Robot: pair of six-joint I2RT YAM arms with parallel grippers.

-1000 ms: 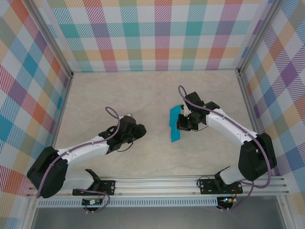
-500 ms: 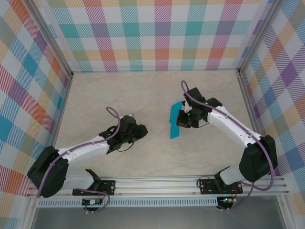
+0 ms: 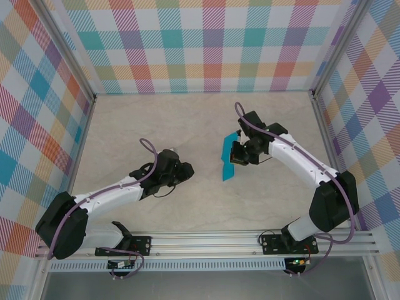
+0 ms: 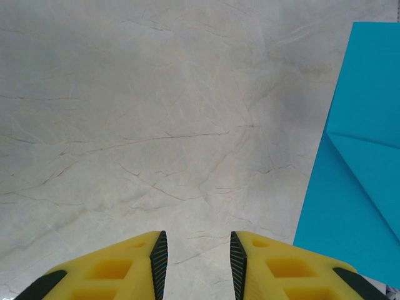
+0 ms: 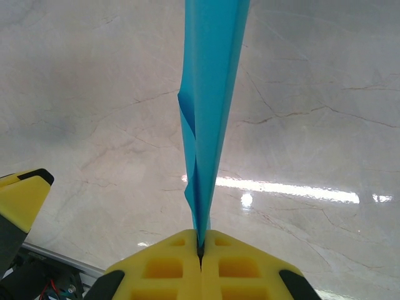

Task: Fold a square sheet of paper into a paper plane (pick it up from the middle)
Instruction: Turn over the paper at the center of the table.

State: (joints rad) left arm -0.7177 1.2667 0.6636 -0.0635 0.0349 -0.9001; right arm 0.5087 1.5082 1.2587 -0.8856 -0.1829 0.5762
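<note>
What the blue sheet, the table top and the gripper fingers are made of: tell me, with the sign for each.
Blue sheet: thin matte paper, judging by its sharp creases and layered edges.
Table top: polished marble or a marble-print laminate; it has grey veins and glossy reflections.
Gripper fingers: probably moulded or printed yellow plastic with cut-out pockets. The dark ribbed pads are likely rubber.

A thin teal-blue folded paper sheet (image 5: 212, 75); beige veined marble-look tabletop (image 4: 125, 125); pastel plaid walls (image 3: 206, 44) (orange, teal, purple checks).
</note>
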